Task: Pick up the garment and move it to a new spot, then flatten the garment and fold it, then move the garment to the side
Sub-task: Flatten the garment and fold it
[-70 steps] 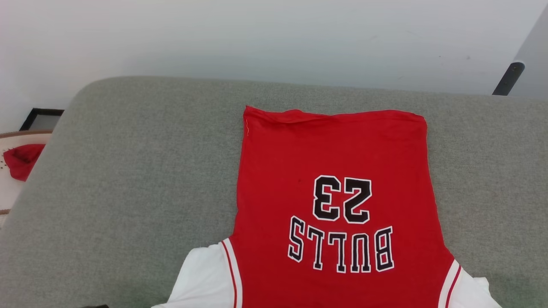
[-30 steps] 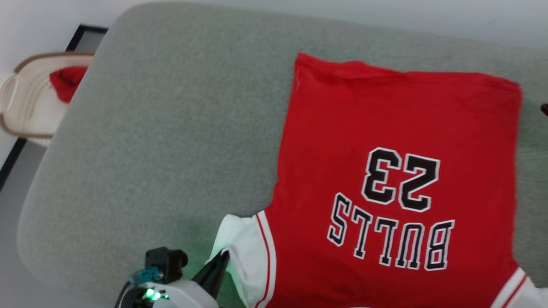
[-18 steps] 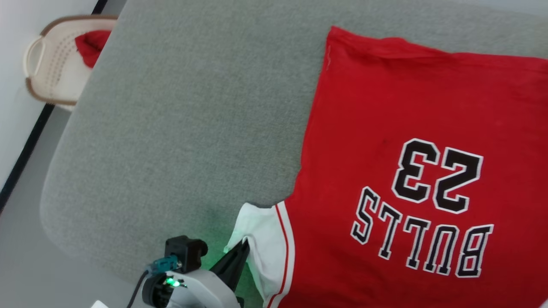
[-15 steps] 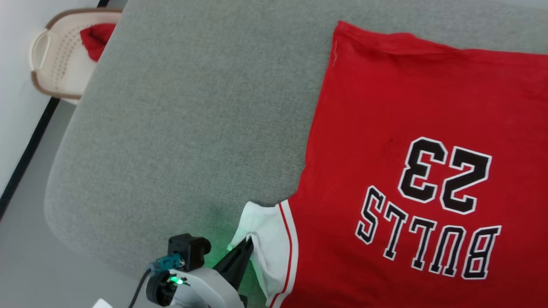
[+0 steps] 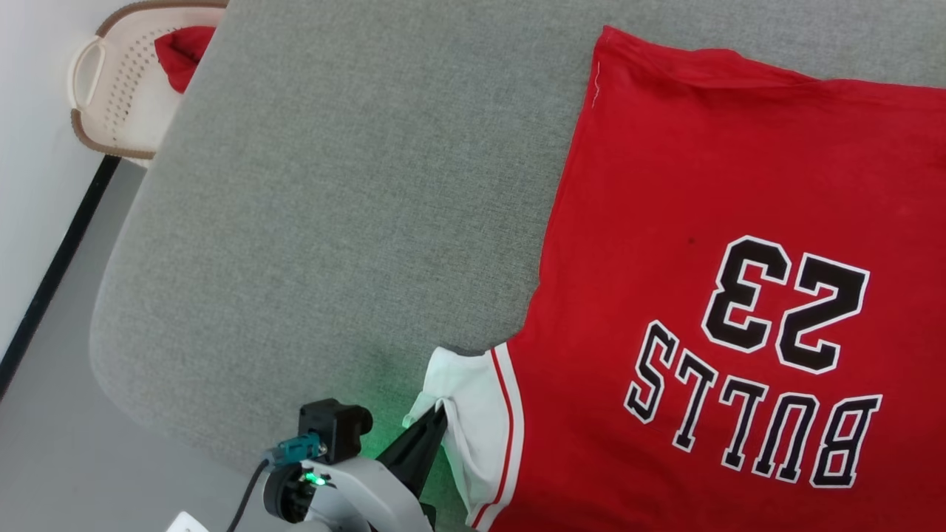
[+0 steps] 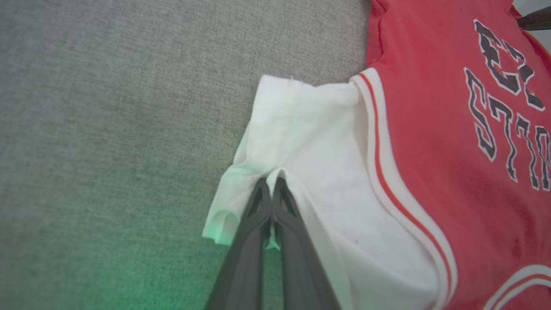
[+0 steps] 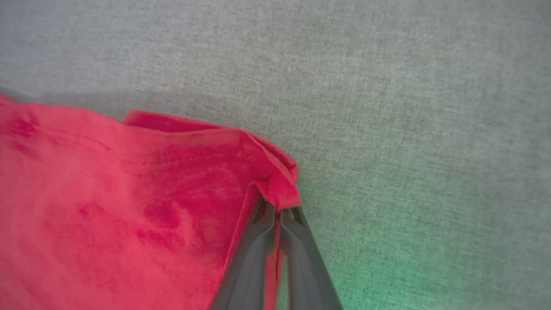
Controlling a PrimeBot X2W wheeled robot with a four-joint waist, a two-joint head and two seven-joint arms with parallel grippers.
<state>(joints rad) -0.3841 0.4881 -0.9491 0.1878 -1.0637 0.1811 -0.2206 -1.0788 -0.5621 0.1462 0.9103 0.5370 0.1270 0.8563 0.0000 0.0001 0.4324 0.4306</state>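
The left gripper (image 6: pixel 269 184) is pinched tight on the white sleeve (image 6: pixel 310 129) of the red "BULLS 23" jersey (image 5: pixel 702 185), which spreads flat to its right over the grey cushion (image 5: pixel 332 185), while the right gripper (image 7: pixel 277 213) is clamped on a red hem corner (image 7: pixel 275 181).
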